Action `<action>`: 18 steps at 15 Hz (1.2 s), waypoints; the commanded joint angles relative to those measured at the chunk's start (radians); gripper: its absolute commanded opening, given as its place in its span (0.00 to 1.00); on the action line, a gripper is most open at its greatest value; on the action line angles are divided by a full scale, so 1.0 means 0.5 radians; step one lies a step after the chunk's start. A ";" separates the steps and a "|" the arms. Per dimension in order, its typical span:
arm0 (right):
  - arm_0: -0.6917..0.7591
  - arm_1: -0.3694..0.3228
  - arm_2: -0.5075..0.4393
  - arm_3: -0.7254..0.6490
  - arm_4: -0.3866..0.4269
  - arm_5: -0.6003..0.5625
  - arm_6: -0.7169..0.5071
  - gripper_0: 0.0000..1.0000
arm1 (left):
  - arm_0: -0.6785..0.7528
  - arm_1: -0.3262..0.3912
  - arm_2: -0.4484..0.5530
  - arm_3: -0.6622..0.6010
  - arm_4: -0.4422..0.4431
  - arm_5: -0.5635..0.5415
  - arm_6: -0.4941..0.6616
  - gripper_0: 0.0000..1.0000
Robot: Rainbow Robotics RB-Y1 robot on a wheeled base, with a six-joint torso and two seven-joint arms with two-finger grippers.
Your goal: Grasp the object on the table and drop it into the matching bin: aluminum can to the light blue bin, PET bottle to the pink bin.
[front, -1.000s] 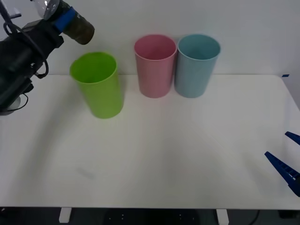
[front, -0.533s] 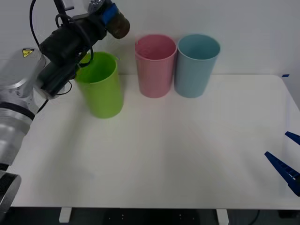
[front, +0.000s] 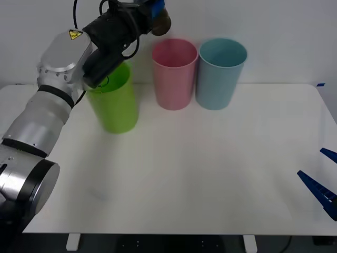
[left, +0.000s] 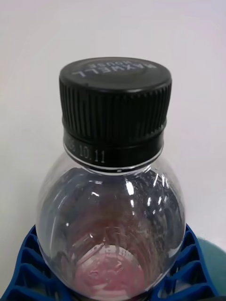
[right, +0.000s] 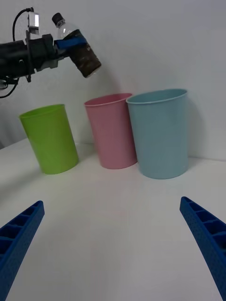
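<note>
The PET bottle (front: pixel 161 22), clear with a black cap (left: pixel 115 108) and dark contents, hangs tilted in the air. My left gripper (front: pixel 154 9) is shut on it, blue fingers (left: pixel 26 265) on both sides of its body. It sits high above the table (front: pixel 210 174), just left of the pink bin's (front: pixel 174 74) rim. From the right wrist view, the bottle (right: pixel 80 47) is above and left of the pink bin (right: pixel 113 134). The light blue bin (front: pixel 221 74) touches the pink bin's right side. My right gripper (front: pixel 322 187) hovers open above the table's right edge.
A lime green bin (front: pixel 113 100) stands left of the pink one, under my left forearm. A white wall rises right behind the bins. The tabletop in front of the bins is bare white.
My left arm has swung to the right with the bottle, from left of the green bin to just left of the pink bin's rim. The right gripper has stayed still.
</note>
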 commanded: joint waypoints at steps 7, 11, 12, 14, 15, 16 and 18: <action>0.000 0.000 0.000 0.000 0.000 0.000 0.000 1.00 | -0.130 -0.162 0.003 0.129 -0.333 -0.022 0.024 0.00; 0.000 0.000 0.000 0.000 0.000 0.000 0.000 1.00 | -0.137 -0.175 0.000 0.129 -0.364 -0.019 0.037 0.00; 0.000 0.000 0.000 0.000 0.000 0.000 0.000 1.00 | -0.137 -0.181 0.000 0.129 -0.364 -0.019 0.037 0.00; 0.000 0.000 0.000 0.000 0.000 0.000 0.000 1.00 | -0.137 -0.181 0.000 0.129 -0.364 -0.019 0.037 0.05; 0.000 0.000 0.000 0.000 0.000 0.000 0.000 1.00 | -0.137 -0.181 0.000 0.129 -0.364 -0.019 0.040 0.24; 0.000 0.000 0.000 0.000 0.000 0.000 0.000 1.00 | -0.137 -0.181 0.000 0.129 -0.348 -0.010 0.040 0.95; 0.000 0.000 0.000 0.000 0.000 0.000 0.000 1.00 | -0.137 -0.181 0.003 0.129 -0.342 0.000 0.043 1.00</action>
